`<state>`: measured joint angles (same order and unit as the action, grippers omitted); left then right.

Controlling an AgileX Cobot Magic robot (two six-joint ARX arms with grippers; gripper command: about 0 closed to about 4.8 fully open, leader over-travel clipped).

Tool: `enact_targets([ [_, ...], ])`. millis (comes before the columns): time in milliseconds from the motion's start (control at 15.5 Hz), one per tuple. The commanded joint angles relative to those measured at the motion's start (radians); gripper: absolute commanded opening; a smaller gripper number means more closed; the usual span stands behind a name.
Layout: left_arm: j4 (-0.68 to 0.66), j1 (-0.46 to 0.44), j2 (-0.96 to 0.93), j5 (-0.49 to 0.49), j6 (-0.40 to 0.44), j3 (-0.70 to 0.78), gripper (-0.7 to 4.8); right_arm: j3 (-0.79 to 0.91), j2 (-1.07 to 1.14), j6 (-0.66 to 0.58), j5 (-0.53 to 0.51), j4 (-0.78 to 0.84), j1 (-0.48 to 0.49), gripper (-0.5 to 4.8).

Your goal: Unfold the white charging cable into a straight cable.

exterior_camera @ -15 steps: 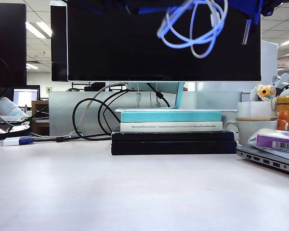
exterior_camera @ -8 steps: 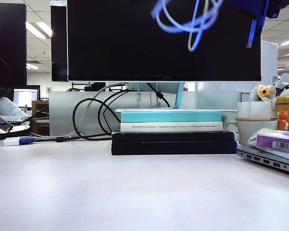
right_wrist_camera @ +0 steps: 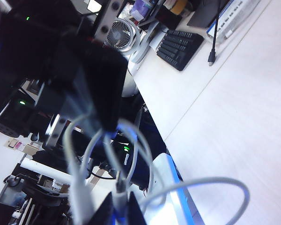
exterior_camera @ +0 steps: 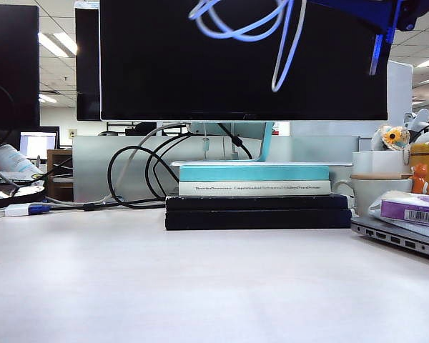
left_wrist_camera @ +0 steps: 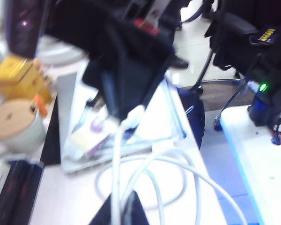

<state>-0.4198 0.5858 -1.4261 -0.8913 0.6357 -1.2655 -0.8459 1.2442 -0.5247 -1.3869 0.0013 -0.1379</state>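
Cable aloft, both grippers pinching it – loops not yet pulled out.

The white charging cable (exterior_camera: 247, 28) hangs high above the counter (exterior_camera: 214, 286), in front of the dark monitor (exterior_camera: 200, 78), looped near the top with one strand dangling lower. The left gripper (left_wrist_camera: 123, 212) has its jaws clenched on one run of the cord; the right gripper (right_wrist_camera: 119, 206) has its jaws closed on another strand, coils draping between them. The cord looks light, limp and smooth – it should slide through a loose pinch and may snag where the loops cross, so holding near the plug ends looks safest. There is open room over the bare counter; the stacked books (exterior_camera: 254, 193), the mug (exterior_camera: 372, 187) and the laptop (exterior_camera: 397, 234) crowd the far and right side.
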Motion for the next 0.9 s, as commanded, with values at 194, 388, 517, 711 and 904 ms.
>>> enact_targets([
  [194,-0.039,-0.044,0.017,-0.002,-0.008,-0.003,2.13,-0.003,-0.004,0.088,0.003,-0.050,0.000,0.22],
  [388,-0.108,-0.049,0.032,0.036,-0.008,-0.004,3.74,-0.003,-0.004,0.110,0.080,-0.042,0.012,0.22],
  [517,-0.106,-0.048,0.031,-0.114,-0.026,-0.003,3.73,-0.007,-0.004,0.037,0.087,0.053,0.012,0.22],
  [711,-0.017,0.010,-0.019,-0.134,-0.095,-0.003,3.72,-0.007,-0.004,-0.363,0.113,0.545,-0.037,0.22],
  [904,0.205,0.068,-0.084,-0.130,-0.240,-0.003,3.72,-0.007,-0.004,-0.500,0.113,0.735,-0.090,0.22],
])
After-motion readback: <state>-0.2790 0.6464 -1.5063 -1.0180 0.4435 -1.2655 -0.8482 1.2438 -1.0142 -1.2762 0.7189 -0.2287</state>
